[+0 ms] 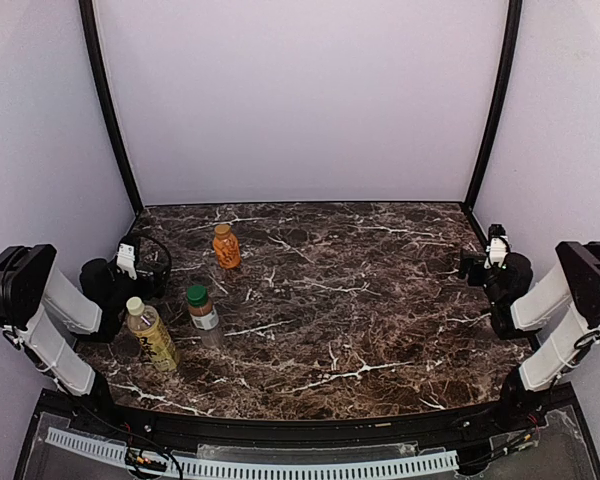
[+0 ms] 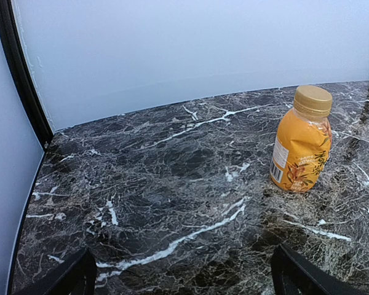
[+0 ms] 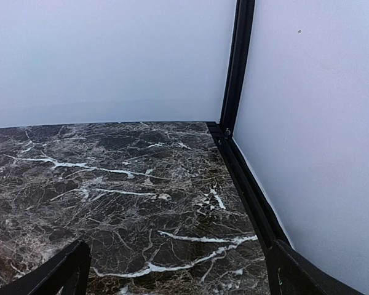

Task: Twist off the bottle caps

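Three bottles stand upright on the left half of the marble table [image 1: 380,320]. The squat orange bottle [image 1: 226,249] wears a gold-orange cap [image 1: 221,230]; the left wrist view shows it at the right [image 2: 301,150], cap [image 2: 312,99] on. The small clear bottle [image 1: 204,314] has a dark green cap [image 1: 196,294]. The tall yellow-green tea bottle [image 1: 154,338] has a cream-white cap [image 1: 134,305]. My left gripper [image 1: 140,262] sits at the left edge, open and empty [image 2: 183,279]. My right gripper [image 1: 480,262] is at the far right edge, open and empty [image 3: 178,276].
White walls close in the table on three sides, with black corner posts at the back left [image 1: 110,110] and back right [image 1: 492,110]. A black rail [image 3: 246,184] runs along the right wall beside my right gripper.
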Tool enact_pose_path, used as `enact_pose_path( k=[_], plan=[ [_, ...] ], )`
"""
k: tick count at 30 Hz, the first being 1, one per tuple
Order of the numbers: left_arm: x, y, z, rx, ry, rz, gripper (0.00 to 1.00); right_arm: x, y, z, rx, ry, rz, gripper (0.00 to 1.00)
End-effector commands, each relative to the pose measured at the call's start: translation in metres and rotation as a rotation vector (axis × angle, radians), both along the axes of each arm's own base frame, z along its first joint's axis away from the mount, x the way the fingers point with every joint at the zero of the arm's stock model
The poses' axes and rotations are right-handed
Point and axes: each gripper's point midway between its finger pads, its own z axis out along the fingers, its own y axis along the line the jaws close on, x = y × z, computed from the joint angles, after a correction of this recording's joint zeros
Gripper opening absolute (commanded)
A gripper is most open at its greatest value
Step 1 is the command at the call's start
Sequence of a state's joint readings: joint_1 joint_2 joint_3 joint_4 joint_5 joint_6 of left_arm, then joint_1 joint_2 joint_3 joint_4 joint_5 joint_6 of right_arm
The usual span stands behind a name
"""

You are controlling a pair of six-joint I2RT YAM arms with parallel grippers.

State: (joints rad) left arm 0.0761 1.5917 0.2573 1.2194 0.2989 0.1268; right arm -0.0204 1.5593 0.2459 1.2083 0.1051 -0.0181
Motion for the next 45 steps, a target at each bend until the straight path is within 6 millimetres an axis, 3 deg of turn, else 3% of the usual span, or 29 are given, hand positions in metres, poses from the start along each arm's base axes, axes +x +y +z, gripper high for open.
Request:
enact_pose_path(
  k=[1, 4, 6, 9, 13, 14, 15, 16, 17, 18, 19, 21, 22, 23, 25, 27, 28, 31, 33, 37, 41, 45],
  plan=[
    [0.001, -0.001, 0.004, -0.002, -0.012, -0.009, 1.0, 0.002, -0.004, 0.024, -0.002, -0.05, -0.02, 0.99],
    [0.001, -0.001, 0.004, -0.003, -0.01, -0.009, 1.0, 0.005, 0.0, 0.047, -0.001, -0.031, 0.004, 0.99],
    [0.001, -0.001, 0.004, -0.003, -0.011, -0.01, 1.0, 0.004, 0.002, 0.057, 0.092, 0.015, 0.0, 0.99],
    [0.005, 0.019, 0.004, -0.012, 0.022, 0.114, 1.0, 0.002, 0.025, 0.079, 0.18, 0.047, 0.122, 0.99],
    [0.007, 0.025, 0.011, -0.021, -0.007, 0.155, 1.0, -0.009, 0.062, 0.117, 0.313, 0.042, 0.312, 0.99],
    [0.006, 0.031, 0.006, -0.045, 0.052, 0.178, 1.0, -0.013, 0.071, 0.124, 0.336, 0.036, 0.355, 0.99],
    [0.02, 0.042, 0.027, -0.057, 0.037, 0.221, 1.0, -0.017, 0.076, 0.132, 0.351, 0.024, 0.384, 0.99],
    [0.018, 0.054, 0.025, -0.073, 0.125, 0.266, 1.0, -0.022, 0.092, 0.14, 0.358, 0.021, 0.434, 0.99],
    [0.032, 0.063, 0.059, -0.066, 0.076, 0.281, 1.0, -0.025, 0.1, 0.146, 0.357, 0.018, 0.458, 0.99],
    [0.031, 0.07, 0.075, -0.029, 0.068, 0.288, 1.0, -0.028, 0.107, 0.152, 0.354, 0.014, 0.475, 0.99],
    [0.036, 0.072, 0.102, -0.001, 0.015, 0.279, 1.0, -0.03, 0.114, 0.157, 0.351, 0.012, 0.491, 0.99],
    [0.037, 0.067, 0.128, 0.115, -0.006, 0.211, 1.0, -0.034, 0.127, 0.169, 0.356, 0.006, 0.525, 0.99],
    [0.031, 0.061, 0.121, 0.122, 0.066, 0.174, 1.0, -0.036, 0.134, 0.174, 0.362, 0.009, 0.542, 0.99],
    [0.034, 0.06, 0.141, 0.152, 0.055, 0.157, 1.0, -0.037, 0.141, 0.18, 0.368, 0.014, 0.561, 0.99],
    [0.025, 0.053, 0.158, 0.173, 0.135, 0.108, 1.0, -0.041, 0.157, 0.188, 0.372, 0.037, 0.605, 0.99],
    [0.005, 0.037, 0.175, 0.2, 0.216, 0.01, 1.0, -0.048, 0.178, 0.197, 0.366, 0.057, 0.672, 0.99],
    [-0.015, 0.02, 0.192, 0.185, 0.254, -0.087, 1.0, -0.052, 0.19, 0.201, 0.359, 0.068, 0.713, 0.99],
    [-0.076, -0.022, 0.215, 0.241, 0.297, -0.36, 1.0, -0.07, 0.231, 0.216, 0.323, 0.089, 0.846, 0.99],
    [-0.128, -0.043, 0.21, 0.252, 0.379, -0.502, 1.0, -0.087, 0.262, 0.221, 0.312, 0.098, 0.943, 0.99],
    [-0.192, -0.058, 0.192, 0.374, 0.494, -0.67, 1.0, -0.115, 0.324, 0.229, 0.291, 0.089, 1.105, 0.98],
    [-0.229, -0.067, 0.182, 0.375, 0.61, -0.773, 1.0, -0.134, 0.391, 0.232, 0.206, 0.081, 1.211, 0.99],
    [-0.242, -0.07, 0.169, 0.383, 0.661, -0.804, 1.0, -0.149, 0.442, 0.233, 0.168, 0.07, 1.311, 0.99]
  ],
)
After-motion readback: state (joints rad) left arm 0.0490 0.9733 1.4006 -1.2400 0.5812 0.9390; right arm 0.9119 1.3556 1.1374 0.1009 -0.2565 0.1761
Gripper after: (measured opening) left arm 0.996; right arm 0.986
